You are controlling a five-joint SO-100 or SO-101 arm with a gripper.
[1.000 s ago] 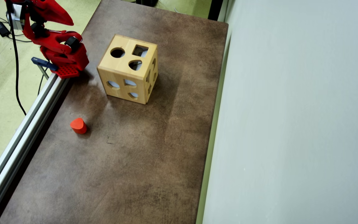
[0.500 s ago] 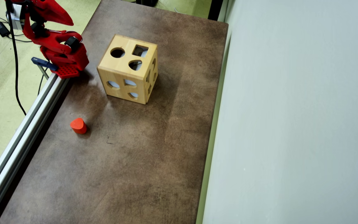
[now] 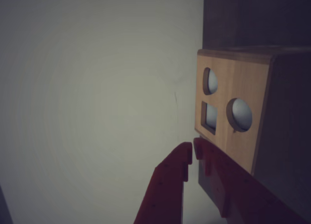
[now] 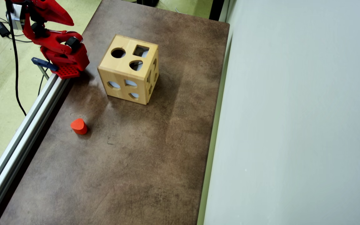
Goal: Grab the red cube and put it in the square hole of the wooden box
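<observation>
The red block (image 4: pixel 79 126) stands on the brown table near its left edge; its top looks rounded with one corner. It is out of the wrist view. The wooden box (image 4: pixel 130 68) stands further back on the table, with a square hole (image 4: pixel 141 51), a round hole and another hole in its top face. My red gripper (image 4: pixel 70 22) is raised at the top left, folded back over the arm's base, far from the block. In the wrist view the gripper (image 3: pixel 193 150) is shut and empty, fingertips almost touching, beside the box (image 3: pixel 233 112).
A metal rail (image 4: pixel 27 125) runs along the table's left edge, with the arm's base (image 4: pixel 64 59) clamped at its far end. A pale wall (image 4: pixel 292 125) bounds the table on the right. Cables lie on the green floor at left.
</observation>
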